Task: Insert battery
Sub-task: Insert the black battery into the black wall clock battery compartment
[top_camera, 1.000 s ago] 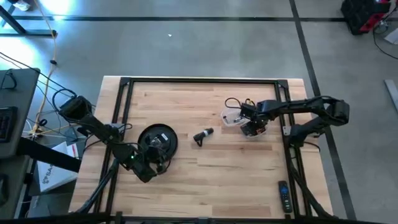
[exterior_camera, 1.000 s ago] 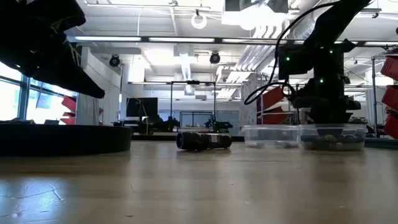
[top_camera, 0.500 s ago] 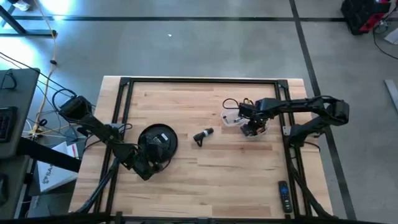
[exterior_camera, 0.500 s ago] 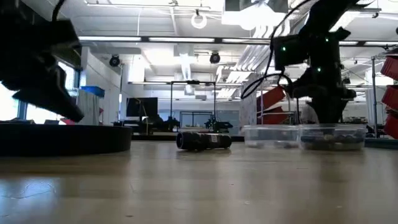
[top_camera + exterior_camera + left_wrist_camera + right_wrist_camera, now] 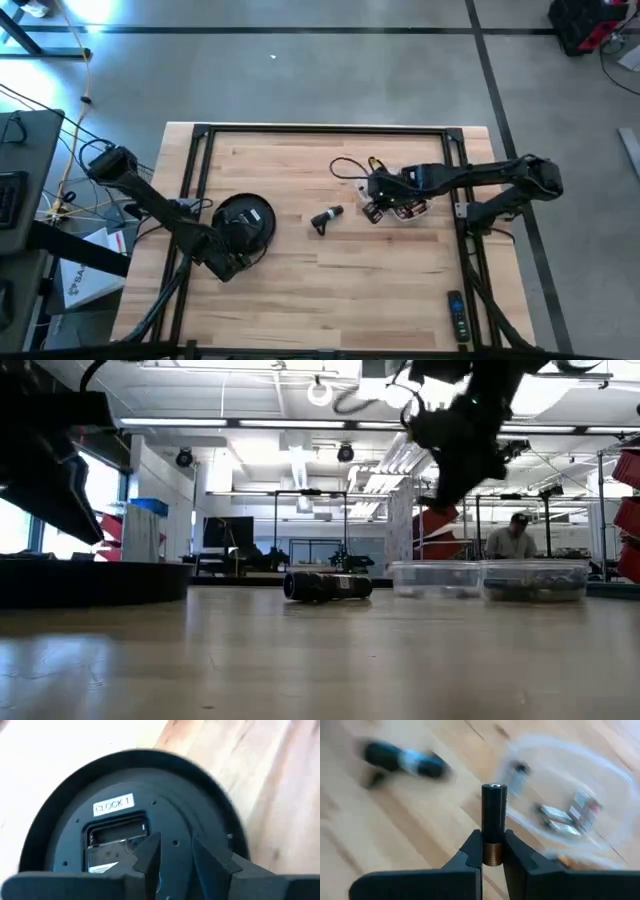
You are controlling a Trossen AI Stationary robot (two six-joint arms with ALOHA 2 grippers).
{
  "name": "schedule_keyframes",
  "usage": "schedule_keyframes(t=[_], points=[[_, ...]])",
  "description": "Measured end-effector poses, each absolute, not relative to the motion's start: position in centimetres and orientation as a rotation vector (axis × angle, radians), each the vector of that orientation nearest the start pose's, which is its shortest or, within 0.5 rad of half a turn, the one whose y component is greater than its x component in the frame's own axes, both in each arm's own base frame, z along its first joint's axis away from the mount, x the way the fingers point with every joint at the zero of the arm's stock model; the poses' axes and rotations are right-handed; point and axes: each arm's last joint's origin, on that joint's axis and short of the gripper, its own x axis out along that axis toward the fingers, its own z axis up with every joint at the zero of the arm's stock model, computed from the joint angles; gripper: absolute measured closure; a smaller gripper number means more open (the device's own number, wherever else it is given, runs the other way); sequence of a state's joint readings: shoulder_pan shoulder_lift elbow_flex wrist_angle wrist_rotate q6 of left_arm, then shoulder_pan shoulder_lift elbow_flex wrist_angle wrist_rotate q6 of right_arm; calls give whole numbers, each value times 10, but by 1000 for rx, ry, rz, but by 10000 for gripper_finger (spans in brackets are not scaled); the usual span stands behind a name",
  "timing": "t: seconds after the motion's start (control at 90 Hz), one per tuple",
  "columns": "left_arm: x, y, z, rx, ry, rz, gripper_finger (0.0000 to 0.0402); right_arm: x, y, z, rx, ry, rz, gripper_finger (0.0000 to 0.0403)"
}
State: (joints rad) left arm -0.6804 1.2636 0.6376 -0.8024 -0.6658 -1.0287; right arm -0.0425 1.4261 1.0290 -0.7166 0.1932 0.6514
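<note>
Battery (image 5: 493, 822) stands upright between the right gripper's (image 5: 492, 851) fingers, clamped at its gold-coloured lower end — the black upper part sticks out clear. In the high view that gripper (image 5: 373, 208) hangs above the tabletop (image 5: 300, 290) right of centre, at the inner edge of the clear tray (image 5: 408, 212); the battery itself is too small to pick out from above.

Tray contents are blurred in the right wrist view: a few pale and dark pieces, count not readable. The low view shows two clear compartments side by side (image 5: 487, 579), with small dark bits in the right one.

Flashlight (image 5: 326, 217), one, lies on its side near the middle of the tabletop, between clock and tray, apart from both. It is smeared in the right wrist view (image 5: 404, 760).

Clock (image 5: 243, 225), one, round and black, lies back-up toward the left edge. A white label reading "CLOCK 1" sits above an open rectangular compartment (image 5: 116, 842), partly hidden by the left gripper's (image 5: 172, 865) fingers. Those fingers stand apart with nothing between them, over the clock's back; from above the gripper (image 5: 228, 262) is at the clock's near-left rim.

Remote (image 5: 456, 312), one, lies near the right front corner.

A person (image 5: 511, 538) sits far back in the room, partly hidden by the tray.
</note>
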Motion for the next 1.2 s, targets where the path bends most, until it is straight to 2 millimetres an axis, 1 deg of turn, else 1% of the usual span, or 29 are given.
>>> schedule_keyframes(t=[0.133,0.211,0.378,0.478,0.578,0.678,0.778,0.9,1.033,1.2], points=[[151,-95,177,-55,957,562,307,289,-7,239,436,907,-462,390],[150,-90,178,-61,984,594,307,300,1,231,395,896,-407,390],[149,-78,178,-41,1064,641,307,328,17,205,325,863,-312,390],[148,-69,177,-24,1136,665,307,344,22,193,311,804,-235,390],[148,-60,177,-56,1205,704,307,357,24,187,303,738,-167,391],[151,-55,175,-88,1262,688,307,362,24,186,274,691,-141,391],[154,-52,173,-96,1287,645,307,364,24,187,243,678,-126,391],[162,-54,173,-107,1248,585,307,365,25,188,216,664,-111,391],[173,-58,173,-130,1208,448,307,366,31,190,177,643,-80,391],[192,-67,180,-93,1060,249,307,369,41,194,122,580,-31,391]])
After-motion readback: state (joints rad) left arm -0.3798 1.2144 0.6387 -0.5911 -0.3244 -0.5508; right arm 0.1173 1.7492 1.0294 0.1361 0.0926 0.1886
